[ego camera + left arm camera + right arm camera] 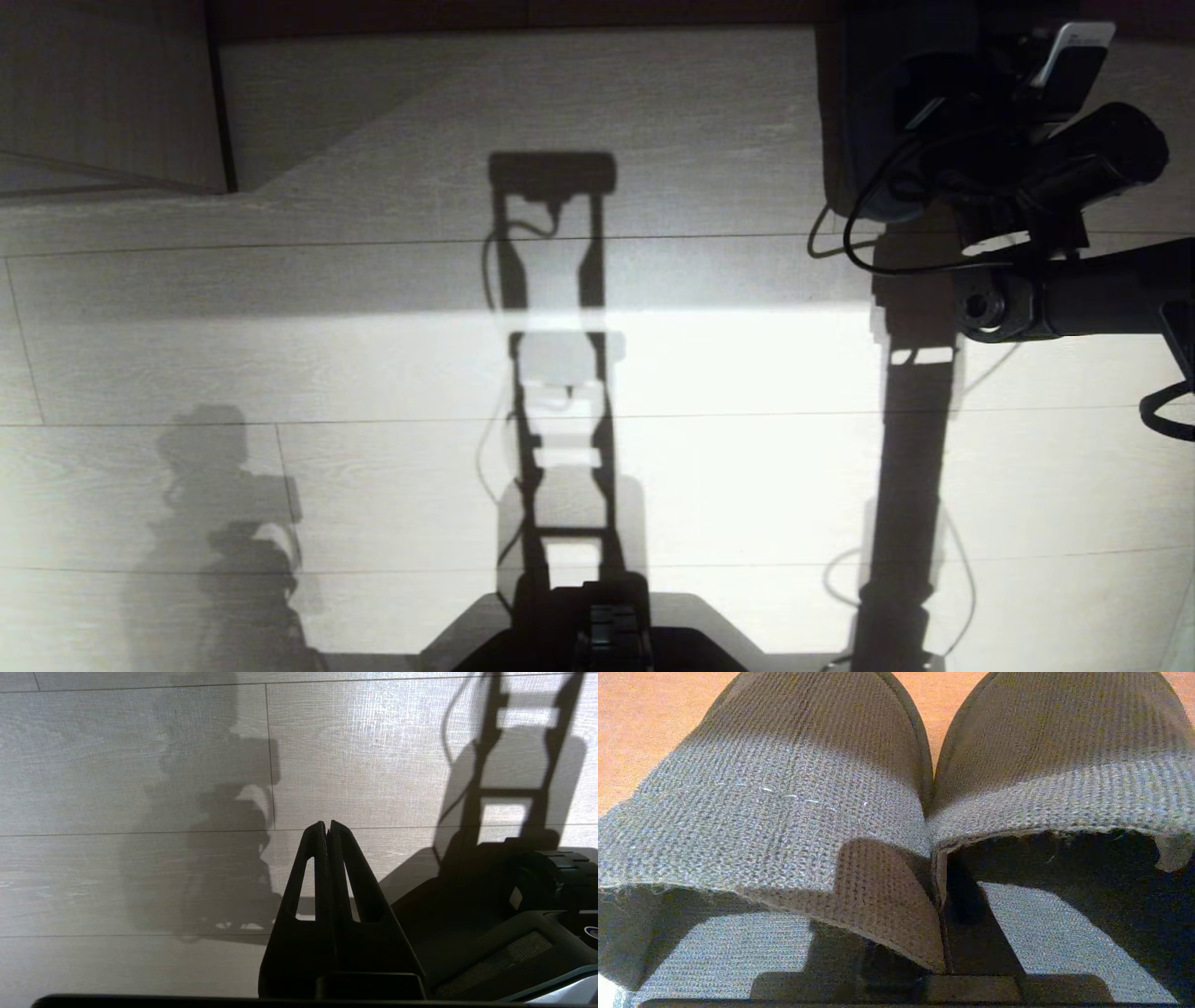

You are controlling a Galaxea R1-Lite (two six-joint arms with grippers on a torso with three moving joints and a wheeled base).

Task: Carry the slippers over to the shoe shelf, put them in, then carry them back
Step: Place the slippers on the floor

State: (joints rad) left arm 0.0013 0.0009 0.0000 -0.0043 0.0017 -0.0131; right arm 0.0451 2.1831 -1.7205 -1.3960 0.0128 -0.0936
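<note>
In the head view the right arm [1074, 299] reaches in from the right edge of the picture, over a pale wood-grain floor [373, 355]. Beyond the arm's wrist a dark flat mass hangs, which I take for the slippers [864, 131], seen from above and partly behind the wrist hardware and a loop of cable [840, 247]. The right gripper itself cannot be made out among these dark parts. To the left of the arm, at the far left corner of the picture, stands a pale board edge [112, 93] with a dark upright line; whether this is part of the shoe shelf I cannot tell. In the left wrist view the left gripper [327, 828] hangs over the same floor with its two fingers pressed together and nothing between them, parked beside the robot's dark base [514, 914]. In the right wrist view the two slippers fill the picture side by side, toes pointing away from the wrist, their inner edges meeting at the middle, where the right gripper is clamped narrowly on the pair; an orange-brown surface [644, 718] shows beyond the toes. I judge that a carrying step is in hand, though toward or from the shelf cannot be told. The next move calls for keeping this pinch firm, since soft fabric sags and one slipper could slide out, and for finding the set-down place before lowering.
</note>
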